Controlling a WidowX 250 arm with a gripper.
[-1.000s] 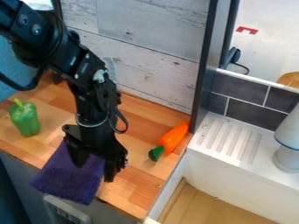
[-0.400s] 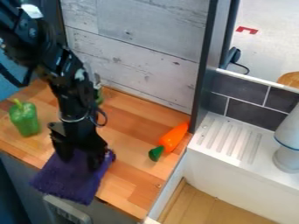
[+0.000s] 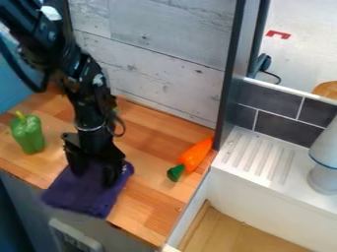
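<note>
end effector (image 3: 94, 180) w/ fingers well apart at purple cloth (image 3: 79, 201), grip unclear; wht vessel (image 3: 324, 176) on ribbed ledge (image 3: 255, 156).

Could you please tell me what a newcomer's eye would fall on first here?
Probably the black arm at the upper left, its gripper down at a purple cloth by the front edge of the wooden counter. Next, the bright orange carrot near the counter's right end, then the green pepper at the view's left.

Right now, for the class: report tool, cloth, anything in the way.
Tool open, down at purple cloth. Cloth by front edge of counter. Green pepper, orange carrot both apart from tool.
</note>
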